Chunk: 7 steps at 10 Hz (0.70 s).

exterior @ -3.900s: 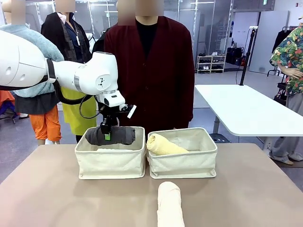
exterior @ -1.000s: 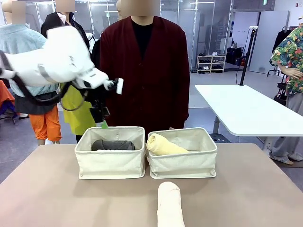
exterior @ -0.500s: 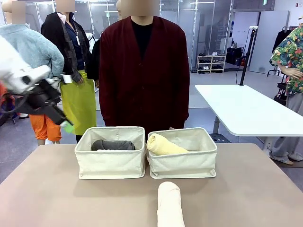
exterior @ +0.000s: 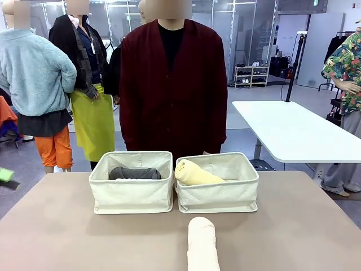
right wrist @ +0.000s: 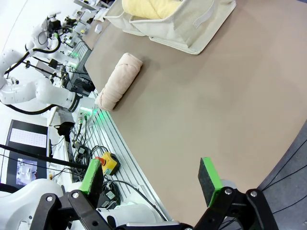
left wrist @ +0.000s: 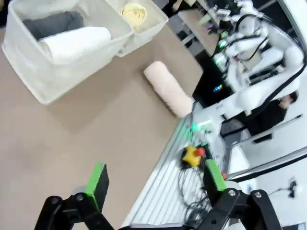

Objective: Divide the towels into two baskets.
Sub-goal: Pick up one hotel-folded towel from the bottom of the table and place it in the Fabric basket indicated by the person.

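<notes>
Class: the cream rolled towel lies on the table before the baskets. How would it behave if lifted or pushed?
The cream towel looks like soft terry, so it would probably squash under the jaws and sag at its ends. Being a cylinder, it may roll if pushed sideways. Fluffy, so probably light for its bulk.

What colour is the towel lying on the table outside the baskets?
Cream; the towel shows best in the right wrist view.

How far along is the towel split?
Done: left basket holds the dark grey towel and white towel; right basket holds the pale yellow towel. In hand: nothing, left pincer and right pincer open. Left: cream towel on the table, likely for the right basket.
</notes>
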### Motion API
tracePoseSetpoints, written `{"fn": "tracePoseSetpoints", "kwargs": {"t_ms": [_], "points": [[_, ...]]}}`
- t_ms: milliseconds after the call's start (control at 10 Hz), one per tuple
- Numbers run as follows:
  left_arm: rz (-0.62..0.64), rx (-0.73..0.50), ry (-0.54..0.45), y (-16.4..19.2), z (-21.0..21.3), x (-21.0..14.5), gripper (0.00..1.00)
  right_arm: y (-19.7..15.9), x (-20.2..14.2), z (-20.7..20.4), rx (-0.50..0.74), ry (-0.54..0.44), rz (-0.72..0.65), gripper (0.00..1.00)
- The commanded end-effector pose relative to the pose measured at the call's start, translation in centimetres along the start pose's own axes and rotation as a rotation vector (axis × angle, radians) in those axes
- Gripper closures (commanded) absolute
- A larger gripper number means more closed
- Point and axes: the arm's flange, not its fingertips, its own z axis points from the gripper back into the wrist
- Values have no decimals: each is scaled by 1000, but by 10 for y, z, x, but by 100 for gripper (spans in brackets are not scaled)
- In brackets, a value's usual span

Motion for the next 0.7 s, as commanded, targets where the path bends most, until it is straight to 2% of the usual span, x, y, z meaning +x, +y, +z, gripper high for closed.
{"fn": "tracePoseSetpoints", "kwargs": {"t_ms": [0,300,600], "points": [[31,-119,-162,18,14,-31,0,4,-3,-3,-15,9,-1,0],[141,-106,-239,33,44,-67,0,4,-3,-3,-15,9,-1,0],[188,-54,-321,28,85,-86,0,4,-3,-3,-15,9,-1,0]]}}
